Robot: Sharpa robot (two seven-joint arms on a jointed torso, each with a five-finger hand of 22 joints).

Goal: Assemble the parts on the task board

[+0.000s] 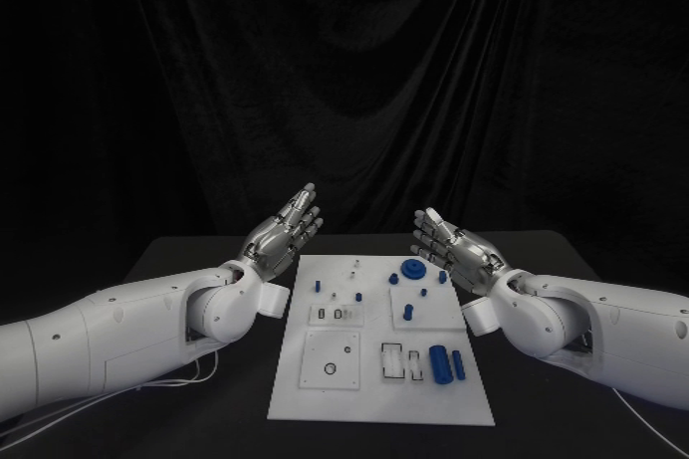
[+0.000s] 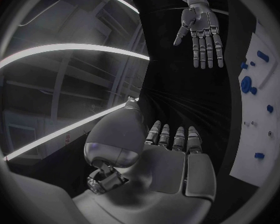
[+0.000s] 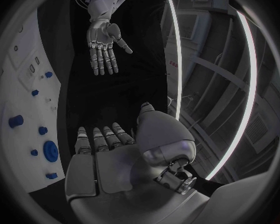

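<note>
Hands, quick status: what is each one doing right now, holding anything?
Left hand: open, fingers extended, holding nothing, raised beside the task board.
Right hand: open, fingers extended, holding nothing, raised on the board's other side.

One white task board (image 1: 376,399), two robot hands, left (image 1: 283,235) & right (image 1: 460,247), one blue gear-like disc (image 1: 412,271), two long blue cylinders (image 1: 441,363), approx. six small blue parts (image 1: 409,312), one black bench (image 1: 215,419).
</note>
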